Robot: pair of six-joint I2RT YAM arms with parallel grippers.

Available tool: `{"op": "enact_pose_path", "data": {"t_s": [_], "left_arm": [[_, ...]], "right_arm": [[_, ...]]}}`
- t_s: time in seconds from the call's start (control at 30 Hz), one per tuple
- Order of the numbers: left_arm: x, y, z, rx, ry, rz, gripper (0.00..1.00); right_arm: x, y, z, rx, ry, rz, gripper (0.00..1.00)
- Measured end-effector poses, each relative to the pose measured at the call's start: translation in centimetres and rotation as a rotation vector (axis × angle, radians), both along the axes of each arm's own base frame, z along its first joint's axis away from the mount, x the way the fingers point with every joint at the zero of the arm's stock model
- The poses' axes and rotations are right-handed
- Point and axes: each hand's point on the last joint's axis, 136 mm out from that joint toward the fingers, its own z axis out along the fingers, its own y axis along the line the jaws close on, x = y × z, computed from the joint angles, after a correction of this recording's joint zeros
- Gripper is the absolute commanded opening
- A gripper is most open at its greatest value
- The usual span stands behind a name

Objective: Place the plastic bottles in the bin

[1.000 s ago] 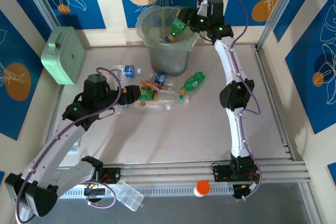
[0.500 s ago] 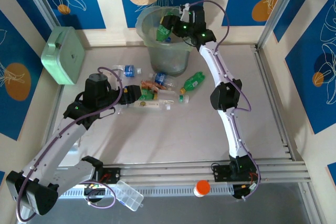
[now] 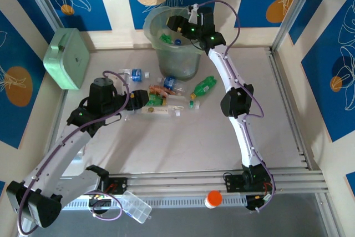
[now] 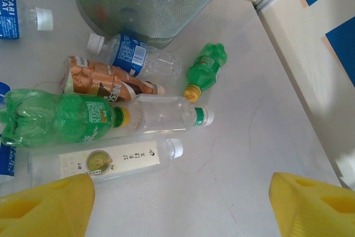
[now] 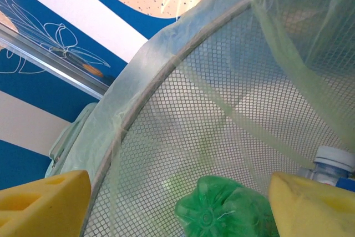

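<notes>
The bin, a translucent meshed bucket with a liner, stands at the back of the table. My right gripper hangs open over its mouth. Below its spread fingers a green bottle lies loose inside the bin wall, beside a clear bottle's cap. My left gripper is open and empty above the table, just short of a pile of bottles. In that pile are a large green bottle, a white-labelled clear bottle, a clear bottle, a brown-labelled one, a blue-labelled one and a small green one.
A mint green box sits at the far left. An orange-capped jar and a clear plastic case lie beyond the near rails. An aluminium frame bounds the table's right side.
The right gripper swung left over the bin and opened; the green bottle it held has dropped inside. The left arm has stayed put.
</notes>
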Motion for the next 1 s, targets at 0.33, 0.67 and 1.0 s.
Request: {"op": "enact_pose_path", "data": {"t_s": [0.33,0.67,1.0], "left_arm": [[-0.5,0.5,1.2,-0.012,-0.036,0.012,0.82],[-2.2,0.0,2.9,-0.094,-0.055,-0.028,0.81],[-3.2,-0.3,0.4,-0.153,0.033,-0.022,0.81]], "right_arm": [[-3.6,-1.3,8.3,-0.05,-0.155,-0.001,0.7],[-13.0,-3.4,16.6,-0.157,-0.246,-0.047,0.66],[-20.4,-7.4,7.5,-0.194,-0.038,-0.102,0.67]]}}
